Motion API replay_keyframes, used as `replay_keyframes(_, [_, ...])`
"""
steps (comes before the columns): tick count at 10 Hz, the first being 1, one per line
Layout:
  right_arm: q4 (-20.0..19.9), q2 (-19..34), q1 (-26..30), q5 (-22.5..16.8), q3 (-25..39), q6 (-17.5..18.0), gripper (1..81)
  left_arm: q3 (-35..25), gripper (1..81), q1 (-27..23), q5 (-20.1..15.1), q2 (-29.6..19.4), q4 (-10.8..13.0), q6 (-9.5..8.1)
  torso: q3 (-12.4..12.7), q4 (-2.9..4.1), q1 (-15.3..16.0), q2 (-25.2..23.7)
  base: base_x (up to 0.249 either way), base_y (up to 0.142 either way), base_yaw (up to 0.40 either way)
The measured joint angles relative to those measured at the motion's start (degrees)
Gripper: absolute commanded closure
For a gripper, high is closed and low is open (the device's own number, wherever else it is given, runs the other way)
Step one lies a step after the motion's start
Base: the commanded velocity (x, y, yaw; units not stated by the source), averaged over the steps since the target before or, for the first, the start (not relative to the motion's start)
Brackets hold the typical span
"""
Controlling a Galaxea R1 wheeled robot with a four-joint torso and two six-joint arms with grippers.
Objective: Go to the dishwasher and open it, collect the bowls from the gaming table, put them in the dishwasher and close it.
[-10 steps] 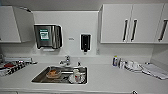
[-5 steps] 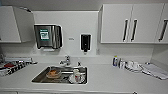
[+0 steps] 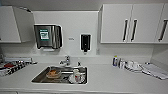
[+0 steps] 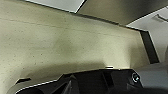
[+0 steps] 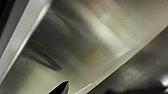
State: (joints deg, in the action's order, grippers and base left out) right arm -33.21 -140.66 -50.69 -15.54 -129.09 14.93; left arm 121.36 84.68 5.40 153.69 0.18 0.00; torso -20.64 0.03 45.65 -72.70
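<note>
Dishwasher: presumably under white table (image 3: 112,77), below head view's edge; steel sink (image 3: 41,78) holding orange bowl (image 3: 53,73) and white mug (image 3: 79,77), dark soap dispenser (image 3: 85,42), white wall cabinets (image 3: 116,22) above; pincer states, left and right: cannot tell; advisable: tilt downward, locate steel-grey front before reaching.

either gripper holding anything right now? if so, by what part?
Cannot be told. The wrist views show floor and dark robot parts, with no fingers I can make out. The head view faces the sink with dishes in it, under the white wall cabinets.
</note>
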Motion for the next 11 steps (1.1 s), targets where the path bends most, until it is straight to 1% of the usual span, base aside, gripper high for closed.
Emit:
replay_keyframes(1, [-0.22, 0.63, -0.77, 1.24, 1.13, -0.88, 1.0, 0.48, 1.0, 0.00, 0.00, 0.23, 0.00, 0.00, 0.00, 0.00, 0.00, 0.00, 0.000, 0.000, 0.000])
replay_keyframes(2, [-0.33, 1.12, -1.29, 1.49, 1.94, -1.66, 1.0, 1.30, 1.0, 0.00, 0.02, 0.65, 0.00, 0.00, 0.00, 0.00, 0.00, 0.00, 0.000, 0.000, 0.000])
replay_keyframes(4, [-0.48, 1.43, -1.71, 2.15, 2.57, -1.90, 1.0, 3.08, 1.0, 0.00, 0.00, 1.80, 0.00, 0.00, 0.02, 0.00, 0.00, 0.00, 0.000, 0.000, 0.000])
replay_keyframes(11, [-0.63, 1.46, -1.88, 2.67, 2.62, -2.27, 1.0, 3.19, 1.0, 0.00, 0.02, 2.02, 0.00, 0.00, 0.05, 0.00, 0.00, -0.02, 0.000, 0.000, 0.000])
